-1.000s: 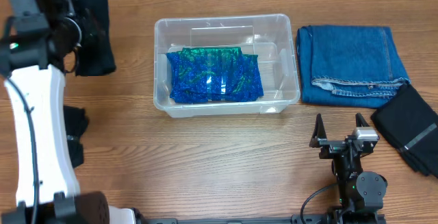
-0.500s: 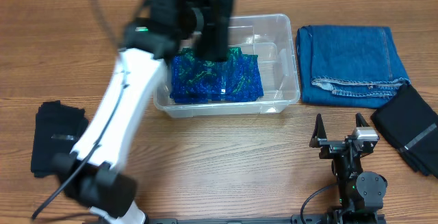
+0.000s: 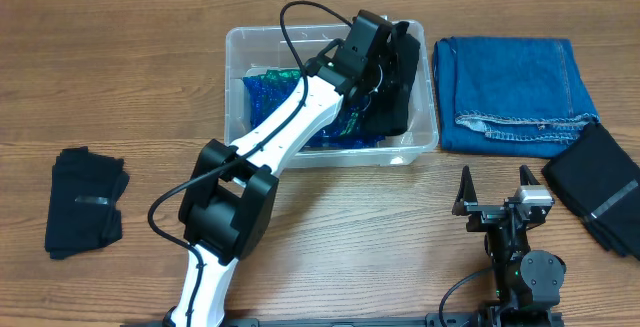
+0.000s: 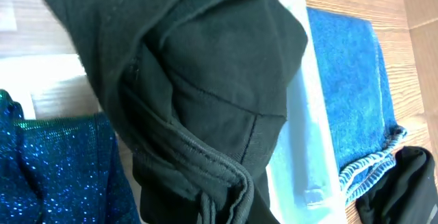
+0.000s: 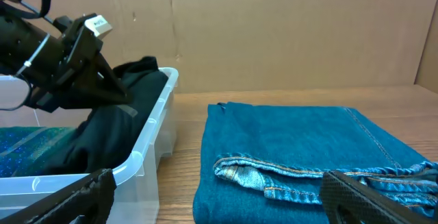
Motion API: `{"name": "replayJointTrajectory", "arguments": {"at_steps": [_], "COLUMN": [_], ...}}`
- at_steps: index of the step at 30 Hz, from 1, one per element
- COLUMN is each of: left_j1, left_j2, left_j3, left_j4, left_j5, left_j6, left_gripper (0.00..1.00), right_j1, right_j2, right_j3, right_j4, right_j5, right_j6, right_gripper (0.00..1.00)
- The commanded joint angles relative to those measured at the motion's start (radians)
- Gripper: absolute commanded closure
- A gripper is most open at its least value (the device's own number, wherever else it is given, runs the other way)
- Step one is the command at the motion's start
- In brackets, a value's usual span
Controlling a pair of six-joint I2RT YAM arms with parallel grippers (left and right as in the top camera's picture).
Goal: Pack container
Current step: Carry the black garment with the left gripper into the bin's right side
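The clear plastic container [image 3: 232, 117] stands at the table's back centre, with a glittery blue garment [image 3: 275, 107] lying in its left part. My left gripper [image 3: 375, 52] is over the container's right part, shut on a black garment [image 3: 392, 92] that hangs down into it. In the left wrist view the black garment [image 4: 205, 80] hides the fingers, with the blue garment [image 4: 55, 169] to its left and the container wall [image 4: 301, 148] to its right. My right gripper [image 3: 497, 182] is open and empty near the front edge. In the right wrist view it [image 5: 219, 196] faces the jeans [image 5: 301, 142].
Folded blue jeans [image 3: 510, 87] lie right of the container. A black folded item [image 3: 600, 182] lies at the right edge. Another black folded cloth [image 3: 85, 202] lies at the left. The left arm stretches from the front edge up to the container.
My left arm has swung from the table's far left to over the container, carrying the black garment to its right part. The right arm has not moved.
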Motion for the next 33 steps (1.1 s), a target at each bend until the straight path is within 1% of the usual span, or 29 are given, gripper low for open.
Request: {"name": "replayJointTrajectory", "arguments": {"at_steps": [1, 6, 7, 8, 9, 10, 11, 12, 14, 15, 17, 20, 24, 27, 29, 33], "left_j1": [-0.014, -0.017, -0.017, -0.017, -0.016, -0.016, -0.014, -0.011, -0.002, 0.003, 0.009, 0.021, 0.042, 0.087, 0.145, 0.293], "left_j2": [0.014, 0.014, 0.014, 0.014, 0.014, 0.014, 0.014, 0.013, 0.010, 0.006, -0.004, -0.036, -0.146, -0.255, -0.340, -0.487], "left_j3": [0.010, 0.010, 0.010, 0.010, 0.010, 0.010, 0.010, 0.010, 0.010, 0.010, 0.015, 0.038, 0.055, 0.055, 0.055, 0.055], "left_j4": [0.004, 0.004, 0.004, 0.004, 0.004, 0.007, 0.009, 0.020, 0.045, 0.061, 0.079, 0.090, 0.064, 0.046, -0.007, -0.192], "left_j5": [-0.047, -0.053, -0.052, -0.052, -0.052, -0.052, -0.052, -0.043, 0.013, 0.039, 0.052, 0.061, 0.035, 0.119, 0.193, 0.210], "left_j6": [-0.088, -0.265, -0.273, -0.271, -0.263, -0.264, -0.254, -0.219, -0.144, -0.128, -0.122, -0.050, 0.153, 0.337, 0.418, 0.430], "left_gripper": [0.96, 0.96, 0.96, 0.91, 0.60, 0.40, 0.22, 0.14, 0.12, 0.10, 0.04, 0.03, 0.00, 0.00, 0.00, 0.00], "right_j1": [-0.006, -0.006, -0.006, -0.006, -0.006, -0.006, -0.006, -0.006, -0.006, -0.006, -0.006, -0.006, -0.006, -0.006, -0.006, -0.006], "right_j2": [-0.008, -0.008, -0.008, -0.008, -0.008, -0.008, -0.008, -0.008, -0.008, -0.008, -0.008, -0.008, -0.008, -0.008, -0.008, -0.008], "right_j3": [-0.011, -0.011, -0.011, -0.011, -0.011, -0.011, -0.011, -0.011, -0.011, -0.011, -0.011, -0.011, -0.011, -0.011, -0.011, -0.011], "right_j4": [0.006, 0.006, 0.006, 0.006, 0.006, 0.006, 0.006, 0.006, 0.006, 0.006, 0.006, 0.006, 0.006, 0.006, 0.006, 0.006], "right_j5": [0.005, 0.005, 0.005, 0.005, 0.005, 0.005, 0.005, 0.005, 0.005, 0.005, 0.005, 0.005, 0.005, 0.005, 0.005, 0.005], "right_j6": [-0.003, -0.004, -0.003, -0.004, -0.004, -0.003, -0.003, -0.003, -0.003, -0.003, -0.004, -0.003, -0.004, -0.004, -0.004, -0.004], "right_gripper": [0.00, 0.00, 0.00, 0.00, 0.00, 0.00, 0.00, 0.00, 0.00, 0.00, 0.00, 0.00, 0.00, 0.00, 0.00, 0.00]}}
